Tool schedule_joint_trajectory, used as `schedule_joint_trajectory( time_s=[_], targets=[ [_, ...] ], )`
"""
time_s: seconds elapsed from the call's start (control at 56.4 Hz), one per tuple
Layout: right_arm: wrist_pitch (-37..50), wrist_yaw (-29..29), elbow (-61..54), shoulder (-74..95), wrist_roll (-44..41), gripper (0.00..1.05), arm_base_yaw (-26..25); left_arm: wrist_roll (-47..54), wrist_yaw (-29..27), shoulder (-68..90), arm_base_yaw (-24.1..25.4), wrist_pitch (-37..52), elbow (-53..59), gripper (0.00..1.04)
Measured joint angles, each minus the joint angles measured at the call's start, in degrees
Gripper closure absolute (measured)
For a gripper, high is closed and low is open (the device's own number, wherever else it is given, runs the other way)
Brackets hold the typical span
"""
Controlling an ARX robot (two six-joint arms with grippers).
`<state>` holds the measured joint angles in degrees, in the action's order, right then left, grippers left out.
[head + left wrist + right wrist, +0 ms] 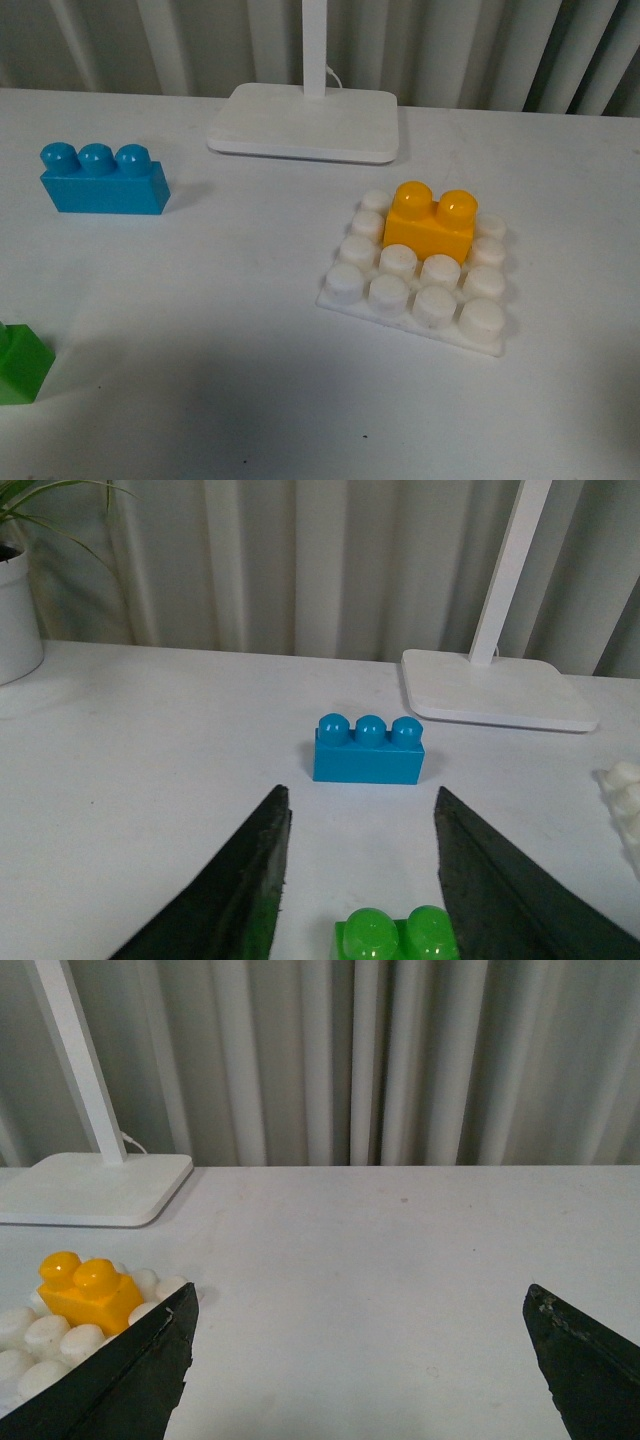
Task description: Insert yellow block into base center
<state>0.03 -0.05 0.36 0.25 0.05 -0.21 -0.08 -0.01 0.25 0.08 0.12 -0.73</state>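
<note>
Yellow block (430, 222) sits on the base (418, 272), upright, two studs up. It covers the middle pair of studs in the second row from the far edge; the far row shows partly behind it, two full rows of white studs stand free in front. So it is centred side to side but lies toward the far half of the grid, not dead centre. Seating looks flush in the front view; whether it is pressed fully home cannot be told.

Right wrist view: same block (88, 1291) on the base (35, 1345), off to one side of the right end effector (360, 1360). Fingers spread wide apart, nothing between them, well clear of the block.

Left end effector (360, 880): fingers apart, empty, framing the green block (400, 935) that lies just by its tips, not gripped. Blue brick (368, 750) beyond it on the worktop (250, 300), well apart from the base. White lamp stand (305, 122) at the far side, just behind the base. Potted plant (18, 590) at the worktop's edge in the left wrist view.

Judgement: insertion step looks done and the block released; task at or near its end. If anything is left, it is a check of seating: a straight push down on the studs, without shifting the base. Otherwise, keep both arms clear.
</note>
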Motion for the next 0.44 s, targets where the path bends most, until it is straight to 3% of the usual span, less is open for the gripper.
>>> schedule_joint_trajectory(
  time_s=[0.266,0.444],
  targets=[
    [0.0,0.0,0.0,0.0,0.0,0.09,0.0,0.0,0.0,0.0,0.0,0.0,0.0,0.06],
    [0.0,0.0,0.0,0.0,0.0,0.09,0.0,0.0,0.0,0.0,0.0,0.0,0.0,0.06]
  ],
)
